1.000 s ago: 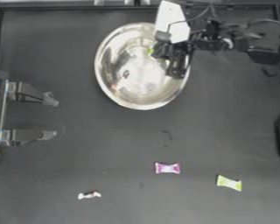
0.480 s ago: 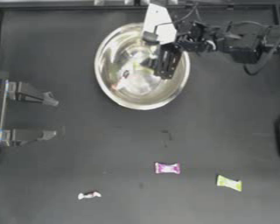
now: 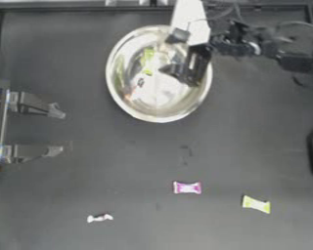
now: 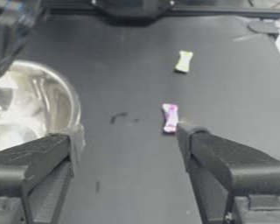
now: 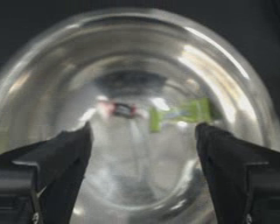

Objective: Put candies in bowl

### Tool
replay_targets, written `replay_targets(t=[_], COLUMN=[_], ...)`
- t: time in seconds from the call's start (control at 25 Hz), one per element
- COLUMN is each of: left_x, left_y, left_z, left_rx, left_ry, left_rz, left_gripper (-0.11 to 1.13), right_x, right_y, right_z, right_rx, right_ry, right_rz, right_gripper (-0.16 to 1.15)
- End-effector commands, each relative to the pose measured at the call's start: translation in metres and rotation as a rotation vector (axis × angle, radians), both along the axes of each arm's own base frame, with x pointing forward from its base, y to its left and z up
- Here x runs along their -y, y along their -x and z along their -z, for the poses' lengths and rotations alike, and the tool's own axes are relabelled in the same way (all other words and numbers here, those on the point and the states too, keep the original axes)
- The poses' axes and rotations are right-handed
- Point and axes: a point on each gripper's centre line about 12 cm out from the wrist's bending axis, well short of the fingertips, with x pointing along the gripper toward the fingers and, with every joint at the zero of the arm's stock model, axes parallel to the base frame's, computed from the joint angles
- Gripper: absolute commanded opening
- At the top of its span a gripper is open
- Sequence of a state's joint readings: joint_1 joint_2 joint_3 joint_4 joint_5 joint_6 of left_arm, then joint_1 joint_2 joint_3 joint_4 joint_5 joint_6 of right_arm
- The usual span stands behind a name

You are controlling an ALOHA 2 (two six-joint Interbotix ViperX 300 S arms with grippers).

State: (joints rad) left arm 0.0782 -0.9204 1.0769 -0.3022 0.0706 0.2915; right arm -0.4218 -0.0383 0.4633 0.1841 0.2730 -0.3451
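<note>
The shiny silver bowl [image 3: 129, 105] stands at the back middle of the table. My right gripper [image 3: 177, 69] hangs open over its right half, nothing between the fingers. A yellow-green candy [image 3: 148, 58] lies inside the bowl [image 5: 43, 65], and the right wrist view shows this candy [image 5: 180, 113] beyond the open gripper [image 5: 142, 131]. On the table near the front lie a magenta candy [image 3: 187, 187], a second yellow-green candy [image 3: 256, 204] and a white candy [image 3: 99, 218]. My left gripper [image 3: 55, 132] is parked open at the left edge.
In the left wrist view the open left gripper [image 4: 127, 148] faces the magenta candy [image 4: 169, 117], the yellow-green candy [image 4: 183, 61] farther off and the bowl's rim [image 4: 72, 109]. A dark rail runs along the table's back edge.
My right gripper is still over the bowl's right half. The left arm and the table candies have not moved.
</note>
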Motion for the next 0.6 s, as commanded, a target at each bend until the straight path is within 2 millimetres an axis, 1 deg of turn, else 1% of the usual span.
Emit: replay_targets(t=[0.04, 0.24, 0.4, 0.6], left_x=[-0.001, -0.001, -0.001, -0.001], left_y=[-0.002, -0.001, -0.001, 0.0], left_z=[-0.004, -0.004, -0.005, -0.007], left_rx=[0.012, 0.013, 0.016, 0.024], left_ry=[-0.003, -0.003, -0.005, -0.01], left_rz=[-0.003, -0.003, -0.003, -0.002], left_gripper=[0.96, 0.96, 0.96, 0.96], right_x=[-0.03, -0.067, -0.095, -0.121], right_y=[0.016, 0.048, 0.077, 0.113], right_z=[-0.044, -0.067, -0.075, -0.082], right_rx=[0.127, 0.248, 0.337, 0.457], right_ry=[0.025, 0.019, 0.017, 0.03], right_rz=[-0.038, -0.076, -0.113, -0.161], right_gripper=[0.98, 0.98, 0.98, 0.98])
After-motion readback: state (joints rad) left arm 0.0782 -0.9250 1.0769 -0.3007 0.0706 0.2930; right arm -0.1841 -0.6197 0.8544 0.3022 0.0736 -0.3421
